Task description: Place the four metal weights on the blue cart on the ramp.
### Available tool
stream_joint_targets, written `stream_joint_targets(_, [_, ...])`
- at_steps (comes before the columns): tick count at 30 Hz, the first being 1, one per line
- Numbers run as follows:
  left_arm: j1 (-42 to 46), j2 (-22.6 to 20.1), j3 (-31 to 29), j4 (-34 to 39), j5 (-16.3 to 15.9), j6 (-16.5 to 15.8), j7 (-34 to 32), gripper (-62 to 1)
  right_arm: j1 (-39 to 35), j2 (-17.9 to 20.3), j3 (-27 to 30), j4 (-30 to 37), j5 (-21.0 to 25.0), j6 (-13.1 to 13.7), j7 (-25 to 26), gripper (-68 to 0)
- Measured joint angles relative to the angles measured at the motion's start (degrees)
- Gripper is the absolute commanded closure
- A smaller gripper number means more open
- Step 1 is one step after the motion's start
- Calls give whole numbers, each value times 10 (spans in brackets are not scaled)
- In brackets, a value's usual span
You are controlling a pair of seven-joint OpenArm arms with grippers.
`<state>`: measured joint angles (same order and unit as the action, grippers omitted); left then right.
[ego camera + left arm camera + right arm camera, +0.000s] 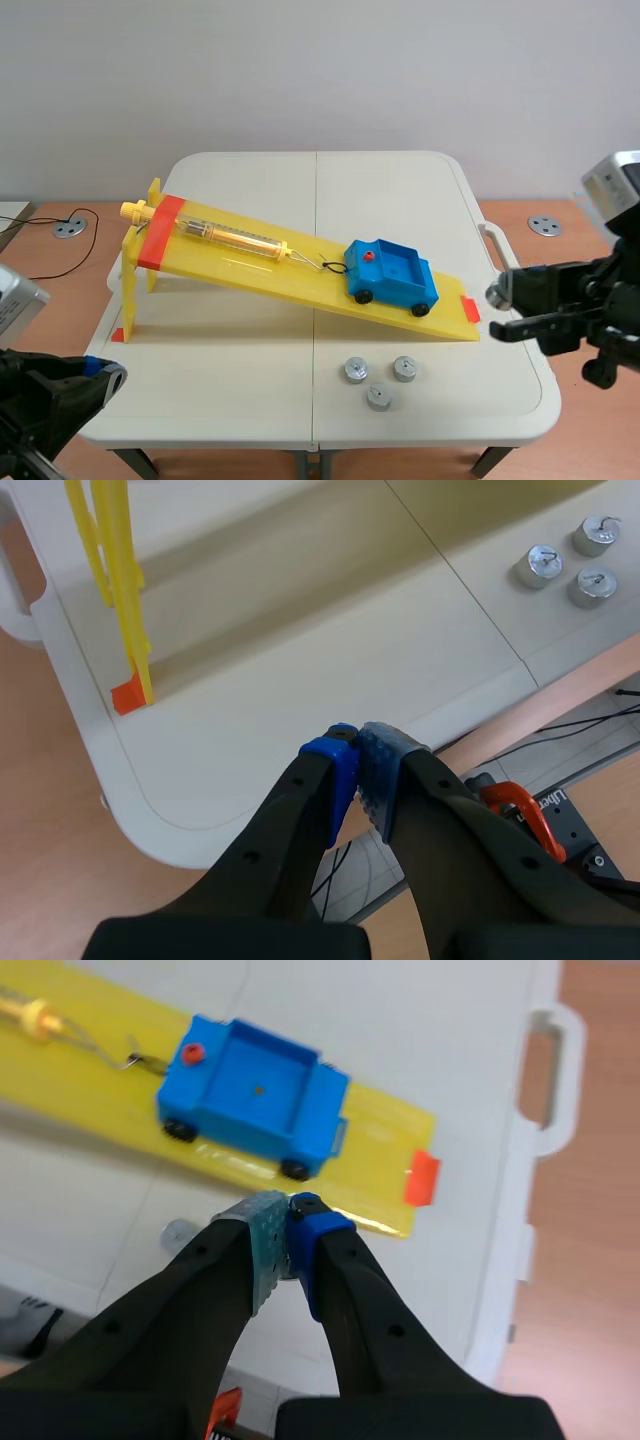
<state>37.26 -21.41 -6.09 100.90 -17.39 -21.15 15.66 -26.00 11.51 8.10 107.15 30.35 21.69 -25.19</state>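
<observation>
The blue cart [392,274] rests low on the yellow ramp [250,265], its open bed empty [255,1095]. Three metal weights [378,380] sit together on the table in front of the ramp's low end, and the left wrist view shows them far ahead [575,562]. The fourth weight is at my right gripper's fingertips. My right gripper [497,312] hangs at the table's right edge, shut on the fourth weight, short of the ramp [380,1125]; one weight [178,1230] peeks out beside its finger. My left gripper [100,376] is shut and empty [357,752] over the table's near left corner.
A yellow spring scale [235,238] lies on the ramp, hooked to the cart by a wire. The ramp's raised end stands on yellow legs [125,600] at the left. The table has a side handle [550,1070]. A red clamp [520,805] sits below the table edge.
</observation>
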Motion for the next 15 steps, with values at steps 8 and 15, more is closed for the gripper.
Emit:
stream_joint_targets(8, [0,0,0,0,0,0,4,-36,109,-63,12,-92,1,0,0,-6])
stream_joint_targets(15, [0,0,0,0,0,0,4,-36,190,-104,4,-209,-1,0,0,-6])
